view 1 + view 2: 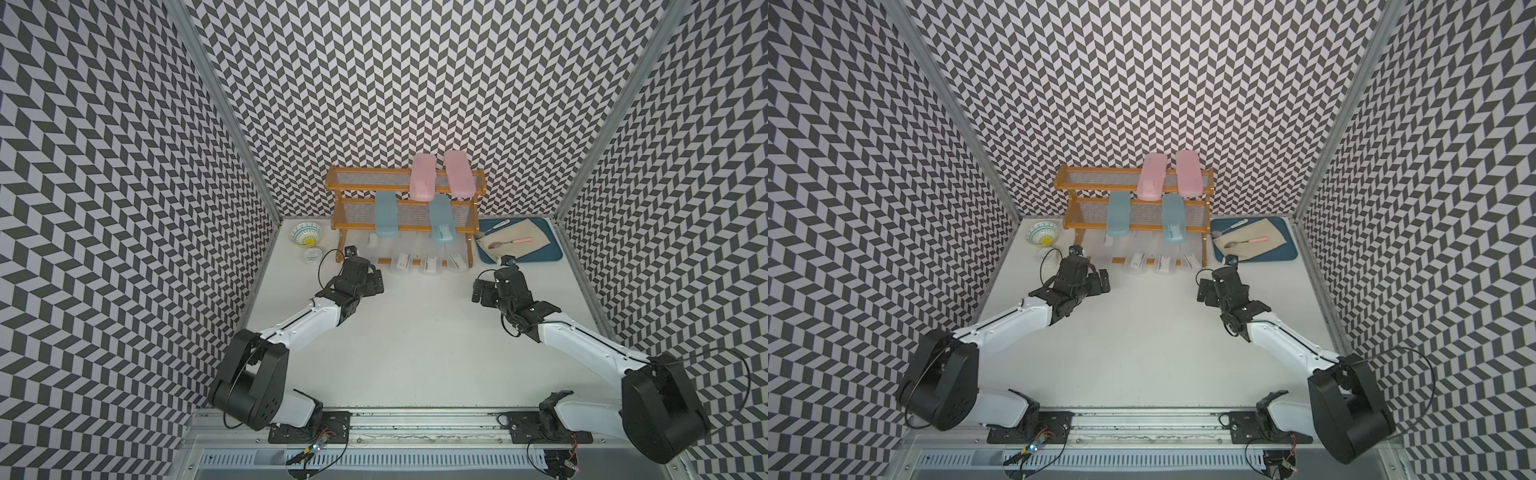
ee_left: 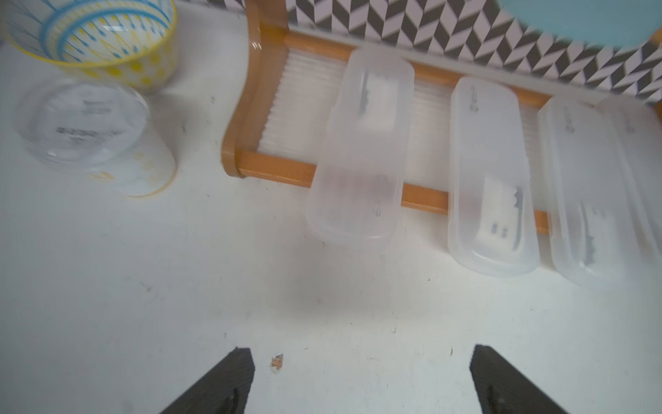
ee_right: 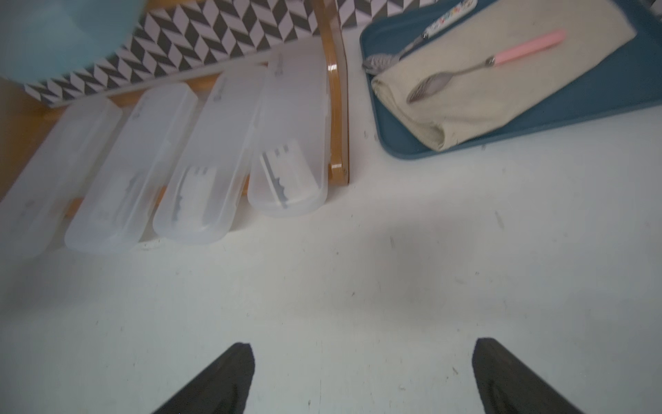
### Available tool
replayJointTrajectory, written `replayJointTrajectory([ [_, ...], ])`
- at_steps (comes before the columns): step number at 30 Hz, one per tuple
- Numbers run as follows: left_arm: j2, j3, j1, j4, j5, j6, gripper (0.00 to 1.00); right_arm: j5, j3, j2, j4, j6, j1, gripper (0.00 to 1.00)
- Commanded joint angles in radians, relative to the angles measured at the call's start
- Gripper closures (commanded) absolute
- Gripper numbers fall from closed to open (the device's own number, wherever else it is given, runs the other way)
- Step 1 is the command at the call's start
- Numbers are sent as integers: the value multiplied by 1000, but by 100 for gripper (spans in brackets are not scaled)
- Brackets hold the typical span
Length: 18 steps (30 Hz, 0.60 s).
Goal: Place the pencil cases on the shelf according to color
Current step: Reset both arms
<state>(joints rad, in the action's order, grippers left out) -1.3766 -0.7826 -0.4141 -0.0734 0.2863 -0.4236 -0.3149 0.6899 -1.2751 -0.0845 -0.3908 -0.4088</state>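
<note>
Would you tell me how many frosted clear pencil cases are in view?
4, side by side on the lowest tier of the shelf: the first case nearest the bowl, the second case, the third case, and the fourth case nearest the blue tray. None appears hidden.

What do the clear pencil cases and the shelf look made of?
Clear pencil cases: probably frosted translucent plastic; an orange rail shows dimly through one. Shelf: the frame looks like varnished wood, orange-brown with a glossy highlight; the tiers look like pale mesh, material unclear.
</note>
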Motion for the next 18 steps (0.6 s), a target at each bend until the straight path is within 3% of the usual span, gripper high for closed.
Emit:
replayJointTrajectory([
  [1,128,89,-1,190,113,8,1,-177,-11,-7,199,99,40,0],
  [5,171,170,3,395,273,108,1,-251,6,-75,310,199,114,0],
  [8,149,170,12,466,408,148,1,-270,-74,-109,558,277,177,0],
  [13,85,177,103,553,417,182,1,-240,-140,-197,779,284,283,0],
  [18,-18,234,177,746,448,282,0,-79,-179,-265,894,319,317,0],
])
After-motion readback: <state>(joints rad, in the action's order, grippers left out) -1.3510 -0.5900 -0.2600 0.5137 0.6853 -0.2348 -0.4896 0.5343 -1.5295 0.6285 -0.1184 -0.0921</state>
